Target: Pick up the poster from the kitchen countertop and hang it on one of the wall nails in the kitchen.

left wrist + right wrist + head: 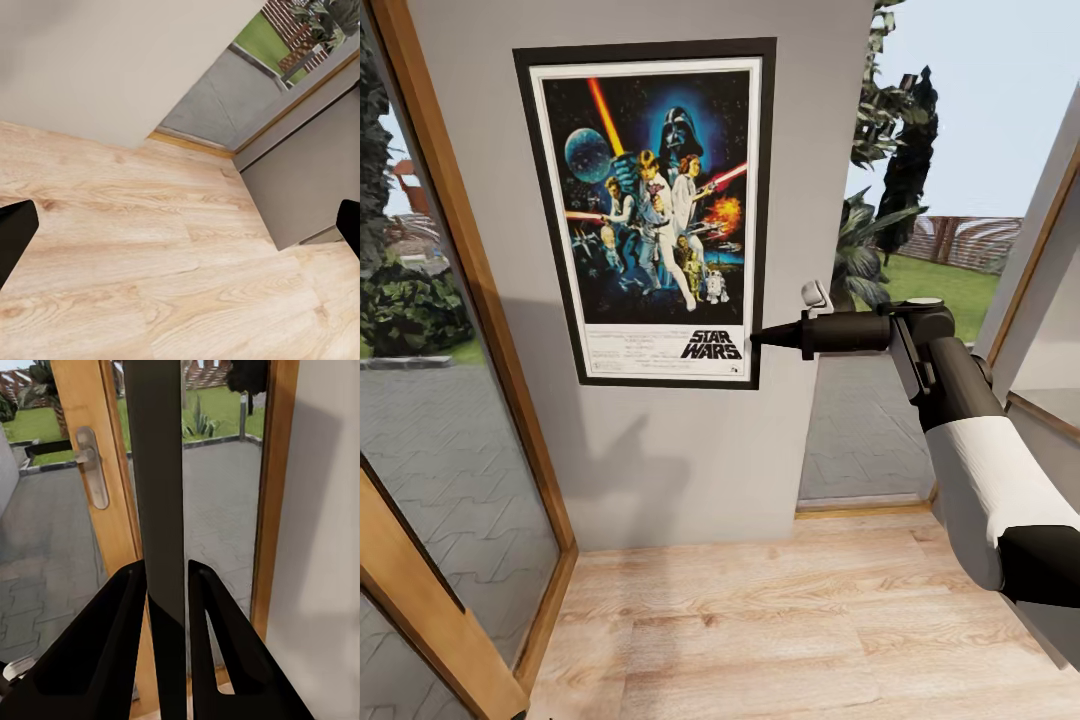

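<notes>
The right gripper is pinching the black frame of the poster at its lower right edge, its 2 fingers lying closed against the frame's thin edge in the right wrist view, while the poster is held upright in the air in front of the grey wall. In the head view, the poster's face is showing "STAR WARS" at the bottom; the smaller print is too fine to read. The left gripper is hanging open over the wooden floor, fingertips wide apart.
</notes>
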Robot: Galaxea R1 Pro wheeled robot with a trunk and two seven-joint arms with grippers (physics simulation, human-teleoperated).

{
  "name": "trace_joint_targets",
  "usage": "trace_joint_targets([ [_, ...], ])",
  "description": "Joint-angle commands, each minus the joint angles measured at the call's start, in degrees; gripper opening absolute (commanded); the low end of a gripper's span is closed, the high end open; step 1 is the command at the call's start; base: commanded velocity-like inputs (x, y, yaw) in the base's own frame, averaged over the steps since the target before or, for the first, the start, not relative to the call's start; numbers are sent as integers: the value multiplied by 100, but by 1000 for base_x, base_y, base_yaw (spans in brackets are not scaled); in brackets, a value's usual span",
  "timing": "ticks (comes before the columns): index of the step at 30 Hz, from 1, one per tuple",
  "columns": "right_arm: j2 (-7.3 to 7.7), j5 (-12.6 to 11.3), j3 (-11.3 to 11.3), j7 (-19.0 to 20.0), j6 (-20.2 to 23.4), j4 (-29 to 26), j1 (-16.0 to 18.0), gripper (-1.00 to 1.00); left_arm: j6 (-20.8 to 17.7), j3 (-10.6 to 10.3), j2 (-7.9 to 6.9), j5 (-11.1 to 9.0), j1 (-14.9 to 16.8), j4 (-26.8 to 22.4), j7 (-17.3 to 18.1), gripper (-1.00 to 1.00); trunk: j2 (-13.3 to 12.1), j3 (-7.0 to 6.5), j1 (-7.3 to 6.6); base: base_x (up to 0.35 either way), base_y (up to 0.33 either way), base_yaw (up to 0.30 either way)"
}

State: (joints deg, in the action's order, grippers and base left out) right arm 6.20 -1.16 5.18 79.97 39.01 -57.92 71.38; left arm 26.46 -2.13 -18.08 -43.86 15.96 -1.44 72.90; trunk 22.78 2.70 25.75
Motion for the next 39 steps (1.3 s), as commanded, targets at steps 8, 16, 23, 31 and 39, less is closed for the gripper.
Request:
trace_joint_targets([
  [8,4,-17,8,19,76,0,7,-100,28,-24,-2,-26,4,3,12,100,14,14,4,73,0,0],
  [16,4,-16,7,19,80,-1,7,-100,26,-24,-3,-26,5,3,12,100,14,14,4,86,0,0],
  [23,4,-16,1,19,88,-1,7,-100,26,-24,-4,-27,5,3,12,100,14,14,4,151,0,0],
  [31,4,-16,-1,19,89,-3,7,-100,26,-24,-10,-26,7,3,12,100,14,14,4,129,0,0],
  [39,4,-17,-8,19,89,-7,7,-100,26,-24,-11,-27,4,3,10,100,14,14,4,120,0,0],
])
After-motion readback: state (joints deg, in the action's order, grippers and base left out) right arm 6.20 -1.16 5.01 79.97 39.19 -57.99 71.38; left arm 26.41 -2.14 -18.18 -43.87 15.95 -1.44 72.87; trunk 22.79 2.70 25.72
